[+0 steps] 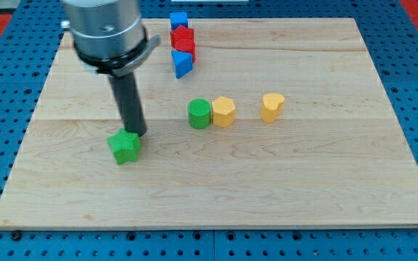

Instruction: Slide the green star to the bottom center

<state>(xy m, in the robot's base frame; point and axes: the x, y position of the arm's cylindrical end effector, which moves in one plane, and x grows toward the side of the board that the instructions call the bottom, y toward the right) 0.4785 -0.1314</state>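
The green star (125, 147) lies on the wooden board (216, 196), left of centre and a little below the middle. My tip (137, 135) stands right behind the star, at its upper right edge, touching or nearly touching it. The rod rises from there to the grey arm body at the view's top left.
A green cylinder (199, 114) and a yellow hexagon (223, 112) sit side by side at the board's centre. A yellow heart (272, 106) lies to their right. At the top centre, a blue block (178, 19), two red blocks (183, 41) and a blue triangle (181, 64) are clustered.
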